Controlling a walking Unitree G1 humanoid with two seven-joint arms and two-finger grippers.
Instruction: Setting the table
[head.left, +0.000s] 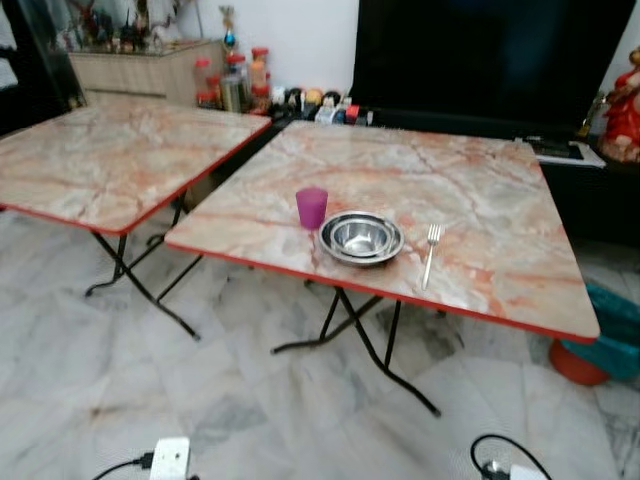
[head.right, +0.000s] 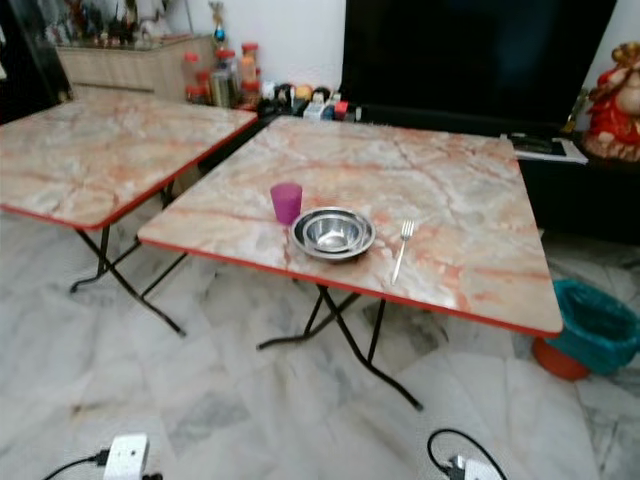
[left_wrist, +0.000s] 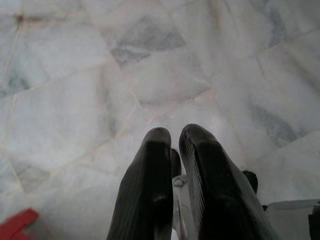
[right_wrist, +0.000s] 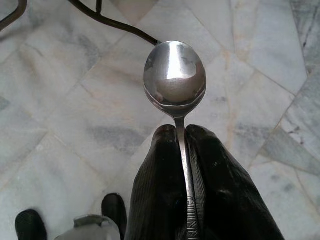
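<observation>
A: Marble, pink and orange, covers the counter (head.left: 480, 215) with the red edge. What sits on it?

B: A purple cup (head.left: 312, 207), a shiny steel bowl (head.left: 361, 238) just beside it, and a fork (head.left: 431, 254) near the bowl on the other side. The bowl looks empty. I cannot see into the cup.

A: And the other head picture?

B: Same things. A second counter (head.right: 95, 150) stands to the left. Jars (head.right: 225, 75) line the wall behind, too blurry to tell what is in them. A teal bin (head.right: 598, 325) sits on the floor at the right, partly cut off.

A: The left wrist picture?

B: The left end effector (left_wrist: 175, 145) hangs over the marble floor (left_wrist: 100, 75), its fingers nearly together with nothing between them.

A: And the right?

B: The right end effector (right_wrist: 181, 135) is closed on a spoon (right_wrist: 175, 75) by the handle. The spoon's bowl sticks out past the fingertips, above the floor. The handle's far end is cut off by the picture's bottom edge.
</observation>
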